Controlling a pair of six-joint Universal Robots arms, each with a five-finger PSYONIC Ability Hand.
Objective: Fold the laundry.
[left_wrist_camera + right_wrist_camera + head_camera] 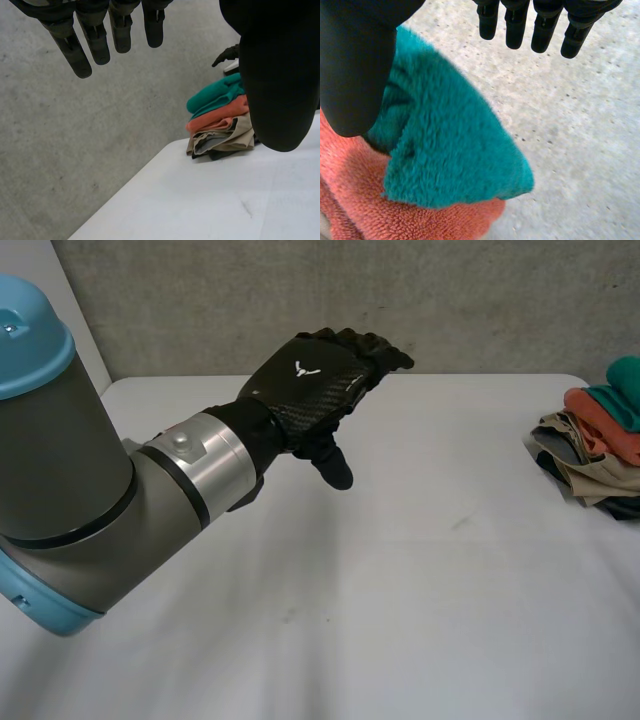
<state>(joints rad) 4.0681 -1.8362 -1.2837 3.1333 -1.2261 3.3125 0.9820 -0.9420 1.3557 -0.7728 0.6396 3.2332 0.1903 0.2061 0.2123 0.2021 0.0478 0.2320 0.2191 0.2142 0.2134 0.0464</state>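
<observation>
Laundry pile [598, 445] at table [400, 580] edge; left hand [305, 380] fingers straight, empty; right hand [355, 65] likewise, over it.

Table [400, 590]: stood in front of the wall [300, 300], which ran behind its far edge.
Laundry pile [595, 450]: lay on the table at its right edge, toward the far side.
Top cloth [450, 145]: lay on top of the pile, resting on the second cloth [420, 220] beneath it.
Left arm [100, 490]: reached in from the near left, above the table.
Left hand [310, 380]: hung above the far left-middle of the table, well apart from the pile.
Right hand [350, 65]: hung over the top cloth, its thumb above the cloth.
</observation>
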